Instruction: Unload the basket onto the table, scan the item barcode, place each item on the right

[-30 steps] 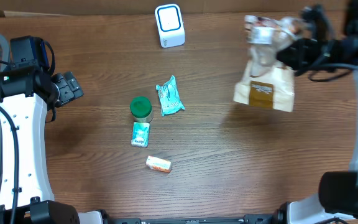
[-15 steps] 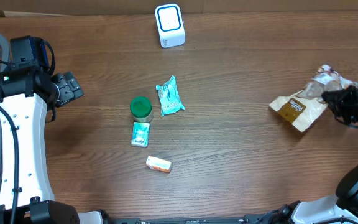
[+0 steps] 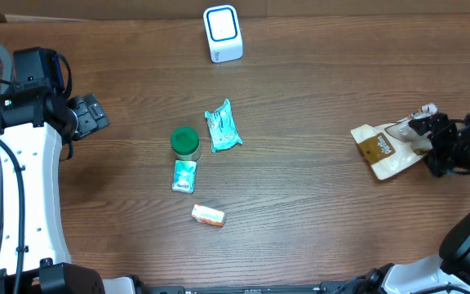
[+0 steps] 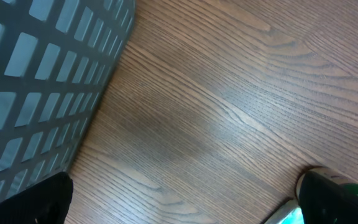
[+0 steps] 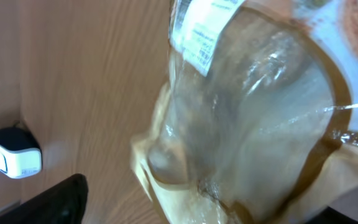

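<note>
Right claw [image 3: 431, 147] is spread. In its wrist view we see one finger [image 5: 55, 199] clear of the bag [image 3: 382, 149], with wood showing between them. The bag is tilted, its top end still up off the table between that claw's fingers and the rest stretching away from the tips. The scanner [image 3: 223, 33] is well apart from the right claw, far past the bag. Left claw [image 3: 98, 114] is spread wide and holds nothing. A basket [image 4: 42, 74] sits just beside it, and a jar [image 3: 184, 140] is out ahead of its tips.
</note>
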Controlling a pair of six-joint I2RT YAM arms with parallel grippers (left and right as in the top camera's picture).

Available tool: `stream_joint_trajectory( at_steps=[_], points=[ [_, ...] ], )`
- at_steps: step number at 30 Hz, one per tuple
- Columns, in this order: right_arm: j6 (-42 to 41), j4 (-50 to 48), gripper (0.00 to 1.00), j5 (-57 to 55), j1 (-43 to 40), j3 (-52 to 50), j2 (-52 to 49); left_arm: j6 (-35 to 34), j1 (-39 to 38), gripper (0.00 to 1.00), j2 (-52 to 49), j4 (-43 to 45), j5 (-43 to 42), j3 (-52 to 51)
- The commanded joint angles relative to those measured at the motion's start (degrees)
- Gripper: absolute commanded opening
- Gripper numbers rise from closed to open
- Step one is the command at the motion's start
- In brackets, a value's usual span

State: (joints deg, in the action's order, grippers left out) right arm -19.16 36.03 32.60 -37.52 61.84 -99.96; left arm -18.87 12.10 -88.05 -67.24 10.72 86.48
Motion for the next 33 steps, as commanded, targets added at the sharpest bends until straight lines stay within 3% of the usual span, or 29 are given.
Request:
stream_joint_trajectory(
  at_steps=[1, 7, 12, 14, 18, 20, 24, 33],
  points=[
    [2.2, 4.5, 1.0, 0.9, 1.2, 4.1, 4.2, 1.1, -0.1, 1.0, 0.0, 0.2, -0.2, -0.2],
    [5.2, 19.1, 1.0, -8.4, 9.1, 14.9, 14.4, 1.1, -0.1, 1.0, 0.0, 0.2, -0.2, -0.2],
    [7.9, 24.0, 1.0, -7.6, 19.7, 17.7, 17.6, 1.1, -0.1, 0.99, 0.0, 0.2, -0.2, -0.2],
    [13.2, 25.6, 1.0, -4.0, 23.8, 17.6, 17.5, 1.1, -0.1, 1.0, 0.0, 0.2, -0.2, -0.2],
    [23.2, 26.8, 0.98, -1.7, 35.6, 16.1, 16.9, 1.1, -0.1, 1.0, 0.0, 0.2, -0.3, -0.2],
    [25.7, 26.7, 0.89, -4.3, 43.7, 15.1, 16.0, 1.1, -0.1, 1.0, 0.0, 0.2, -0.2, -0.2],
    [25.7, 27.3, 0.84, -14.6, 60.0, 15.1, 12.9, 1.1, -0.1, 0.99, 0.0, 0.2, -0.2, -0.2],
    [25.7, 21.6, 0.84, -22.4, 82.3, 15.1, 2.6, 1.1, -0.1, 1.0, 0.0, 0.2, -0.3, -0.2]
  ],
)
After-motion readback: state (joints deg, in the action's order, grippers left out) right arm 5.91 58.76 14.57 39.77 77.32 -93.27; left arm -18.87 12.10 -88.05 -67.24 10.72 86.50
